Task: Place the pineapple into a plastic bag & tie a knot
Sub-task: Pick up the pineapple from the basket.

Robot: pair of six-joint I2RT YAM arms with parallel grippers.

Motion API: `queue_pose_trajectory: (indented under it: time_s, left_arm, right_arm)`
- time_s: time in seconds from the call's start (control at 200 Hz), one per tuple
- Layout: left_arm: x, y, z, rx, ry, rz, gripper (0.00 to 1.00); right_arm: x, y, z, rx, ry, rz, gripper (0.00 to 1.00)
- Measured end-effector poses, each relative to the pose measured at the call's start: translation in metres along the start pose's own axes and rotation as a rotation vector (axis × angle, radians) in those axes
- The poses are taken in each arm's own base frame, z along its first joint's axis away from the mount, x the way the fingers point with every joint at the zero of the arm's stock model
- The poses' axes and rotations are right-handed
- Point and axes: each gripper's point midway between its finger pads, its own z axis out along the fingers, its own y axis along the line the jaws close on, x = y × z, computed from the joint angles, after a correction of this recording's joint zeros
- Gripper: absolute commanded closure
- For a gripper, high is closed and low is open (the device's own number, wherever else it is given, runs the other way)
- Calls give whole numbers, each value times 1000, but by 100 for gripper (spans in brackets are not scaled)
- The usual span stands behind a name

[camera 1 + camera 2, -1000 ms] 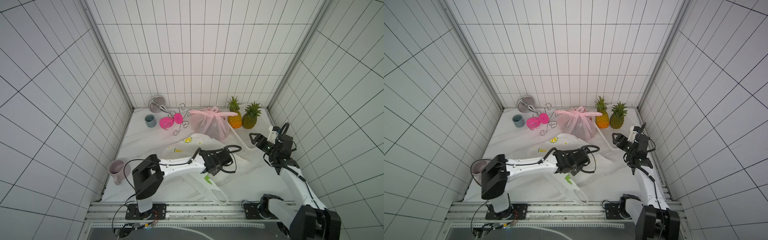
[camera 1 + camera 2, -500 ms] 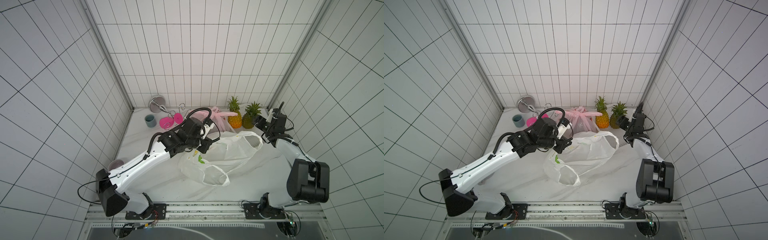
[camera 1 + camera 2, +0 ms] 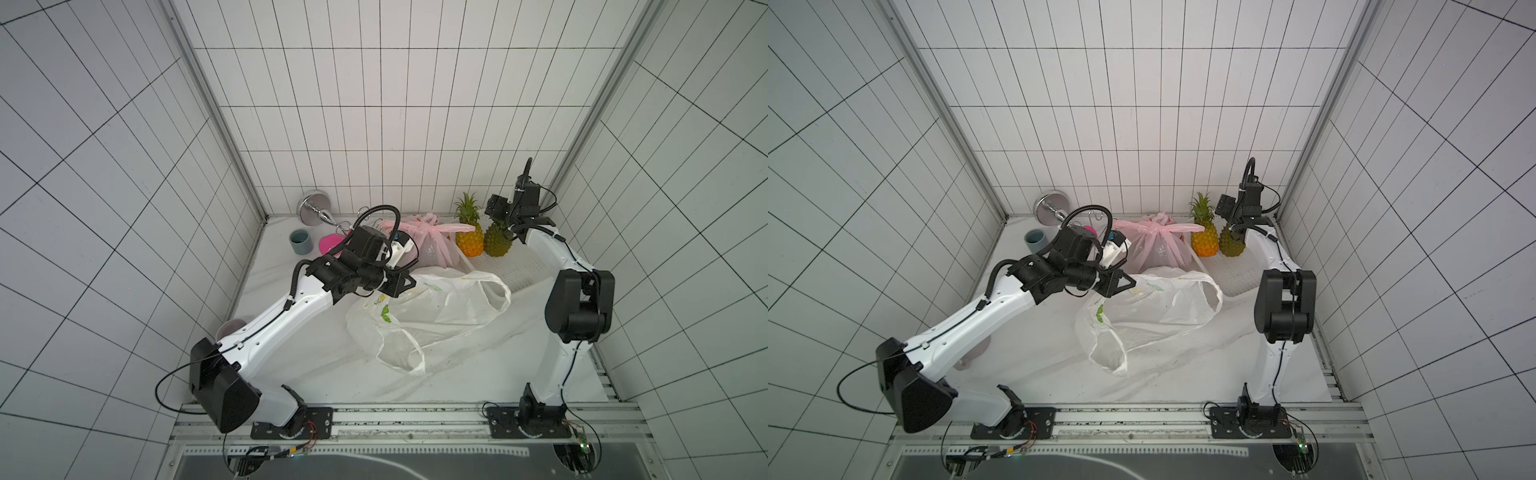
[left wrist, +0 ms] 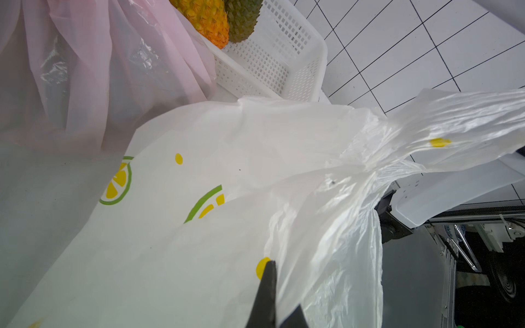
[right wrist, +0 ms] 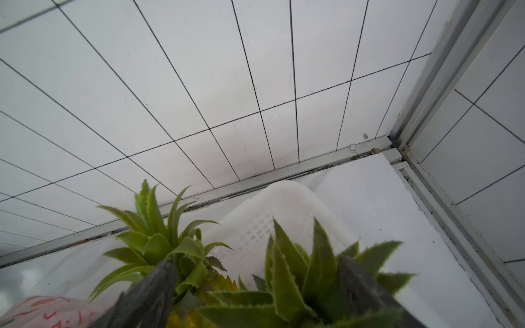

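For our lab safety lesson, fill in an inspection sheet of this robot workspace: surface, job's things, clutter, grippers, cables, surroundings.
Surface: white table, marbled.
Job's things: white bag mid-table, mouth open; orange pineapple and green pineapple stand in a basket, back corner.
Clutter: knotted pink bag, blue cup, metal stand, pink item at the back; mauve cup under the left arm.
Grippers: left gripper shut on the white bag's rim; right gripper open, fingers either side of the green pineapple's crown.
Cables: black cable loops over the left wrist; no snag seen.
Surroundings: tiled walls on three sides; rail in front.
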Motion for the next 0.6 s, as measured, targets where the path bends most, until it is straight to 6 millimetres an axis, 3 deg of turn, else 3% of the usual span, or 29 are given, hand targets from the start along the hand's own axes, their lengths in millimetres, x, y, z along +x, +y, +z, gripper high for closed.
queue_pose_trajectory:
  time_s: [0.125, 0.245, 0.37, 0.6]
  left_arm:
    - [4, 5, 3, 8, 10, -13, 100]
    - [6, 10, 5, 11, 19, -27, 100]
    - [5, 14, 8, 13, 25, -41, 100]
    - [7, 19, 12, 13, 36, -60, 100]
  right_arm:
    - [-6, -8, 13, 58, -3, -19, 8]
    - [-9, -11, 20, 68, -1, -16, 15]
    - [-13, -15, 32, 61, -7, 3, 32]
    - [-11, -24, 51, 40, -3, 47, 76]
